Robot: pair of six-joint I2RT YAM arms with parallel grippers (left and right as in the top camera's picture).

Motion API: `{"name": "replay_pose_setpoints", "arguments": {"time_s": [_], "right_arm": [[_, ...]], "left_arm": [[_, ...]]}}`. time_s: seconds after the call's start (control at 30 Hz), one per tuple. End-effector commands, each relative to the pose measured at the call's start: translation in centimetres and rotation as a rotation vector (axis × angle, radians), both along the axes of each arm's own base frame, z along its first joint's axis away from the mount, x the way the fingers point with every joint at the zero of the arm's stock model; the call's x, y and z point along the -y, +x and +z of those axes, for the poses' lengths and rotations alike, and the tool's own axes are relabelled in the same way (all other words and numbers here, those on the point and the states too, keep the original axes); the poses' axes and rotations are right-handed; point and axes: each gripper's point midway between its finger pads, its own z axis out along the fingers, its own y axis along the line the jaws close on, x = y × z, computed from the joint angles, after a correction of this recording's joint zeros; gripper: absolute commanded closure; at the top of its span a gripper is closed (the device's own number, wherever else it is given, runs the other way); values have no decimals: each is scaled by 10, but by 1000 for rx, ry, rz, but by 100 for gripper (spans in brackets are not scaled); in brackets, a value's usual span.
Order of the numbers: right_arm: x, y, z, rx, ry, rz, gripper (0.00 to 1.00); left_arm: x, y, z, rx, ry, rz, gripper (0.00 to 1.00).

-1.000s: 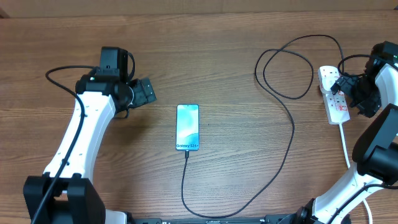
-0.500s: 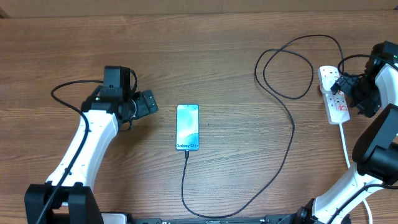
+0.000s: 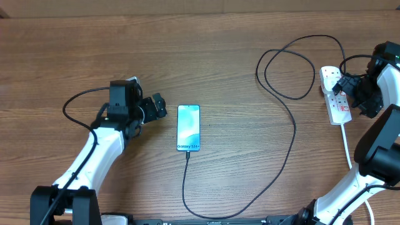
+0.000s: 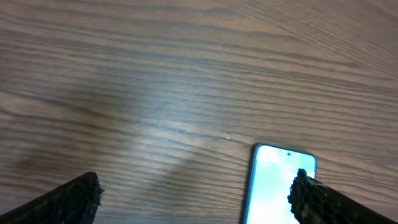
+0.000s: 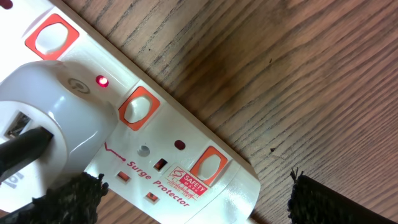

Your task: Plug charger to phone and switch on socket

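Observation:
The phone (image 3: 188,127) lies flat mid-table with its screen lit, and it also shows at the lower right of the left wrist view as phone (image 4: 277,186). The black charger (image 3: 292,134) cable meets the phone's bottom edge, loops right and runs up to the socket (image 3: 338,103). My left gripper (image 3: 160,107) is open just left of the phone, and gripper (image 4: 196,199) holds nothing. My right gripper (image 3: 347,94) hovers open over the socket (image 5: 180,162). A white adapter (image 5: 59,115) sits in it with the black cable (image 5: 18,146), beside a red light (image 5: 101,81).
The socket's thick white cord (image 3: 347,147) runs down the right side toward the right arm's base. The charger cable forms a wide loop (image 3: 287,62) at the back right. Bare wooden table (image 3: 219,56) surrounds the phone.
My left arm has swung right and down, bringing its open gripper close to the phone's left edge. The right arm, phone and cable have not moved.

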Motion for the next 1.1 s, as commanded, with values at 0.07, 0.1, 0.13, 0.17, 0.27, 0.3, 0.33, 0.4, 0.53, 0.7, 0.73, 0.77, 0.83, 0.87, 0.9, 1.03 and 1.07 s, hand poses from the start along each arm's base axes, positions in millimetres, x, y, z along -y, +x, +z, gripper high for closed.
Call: {"name": "replay_pose_setpoints", "arguments": {"time_s": [0.07,0.1,0.13,0.17,0.27,0.3,0.33,0.4,0.53,0.7,0.73,0.77,0.83,0.87,0.9,1.03,1.07], "right_arm": [[1,22,25,113,-13,-5,0],[1,22,25,113,-13,-5,0],[1,22,25,113,-13,-5,0],[1,22,25,113,-13,-5,0],[1,22,25,113,-13,-5,0],[1,22,25,113,-13,-5,0],[1,22,25,113,-13,-5,0],[1,22,25,113,-13,-5,0],[1,22,25,113,-13,-5,0],[1,22,25,113,-13,-5,0],[1,22,25,113,-13,-5,0],[1,22,25,113,-13,-5,0],[1,22,25,113,-13,-5,0],[1,22,25,113,-13,-5,0],[1,22,25,113,-13,-5,0],[1,22,25,113,-13,-5,0],[1,22,25,113,-13,-5,0]], "left_arm": [[17,-2,11,99,12,-90,0],[19,-1,13,118,18,-105,0],[21,0,14,141,27,-122,0],[22,0,16,160,33,-131,0],[20,-4,19,197,53,-130,0],[18,-7,19,204,58,-124,0],[17,-10,18,212,63,-119,0],[14,-16,16,228,70,-116,0],[9,-31,12,274,76,-103,0],[6,-45,12,366,69,-96,0],[6,-47,14,390,66,-94,0],[5,-49,15,405,62,-91,0],[5,-54,16,433,57,-92,0],[4,-57,15,436,57,-91,0],[3,-60,14,440,64,-89,0],[-6,-76,1,437,88,-75,0],[-8,-80,-4,431,89,-71,0]]}}
